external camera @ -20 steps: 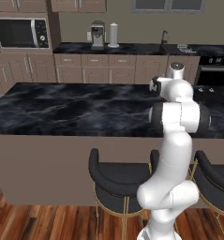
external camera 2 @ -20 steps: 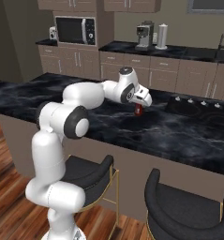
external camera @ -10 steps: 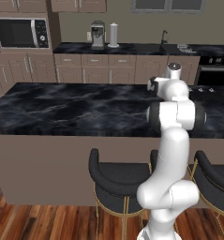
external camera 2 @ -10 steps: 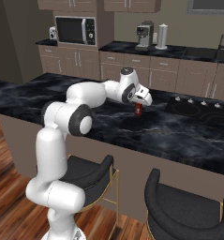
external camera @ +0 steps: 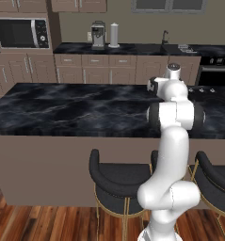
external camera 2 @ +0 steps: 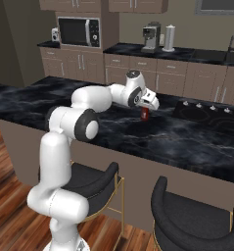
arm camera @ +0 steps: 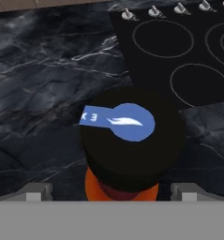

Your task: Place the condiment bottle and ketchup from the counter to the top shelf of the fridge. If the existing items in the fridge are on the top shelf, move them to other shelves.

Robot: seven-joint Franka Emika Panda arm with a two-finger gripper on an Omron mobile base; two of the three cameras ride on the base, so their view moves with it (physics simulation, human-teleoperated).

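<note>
The condiment bottle (external camera 2: pixel 145 114) stands upright on the black marble counter (external camera 2: pixel 187 142), a small dark red bottle just left of the cooktop. My gripper (external camera 2: pixel 149 106) hangs right over it, open. In the hand view I look straight down on its black cap (arm camera: pixel 132 140) with a blue sticker, the red body showing below. My gripper (arm camera: pixel 111 192) straddles the bottle there, with one fingertip (arm camera: pixel 36 191) to either side and well apart from it. The ketchup and the fridge are out of view.
A black cooktop (external camera 2: pixel 211 115) with a row of knobs is set into the counter right of the bottle. Dark stools (external camera 2: pixel 192 215) stand along the counter's near side. A back counter carries a coffee machine (external camera 2: pixel 151 37), with a microwave (external camera 2: pixel 79 32) to the left.
The arm has shifted only slightly. The hand stays over the bottle and the jaws stay open.
</note>
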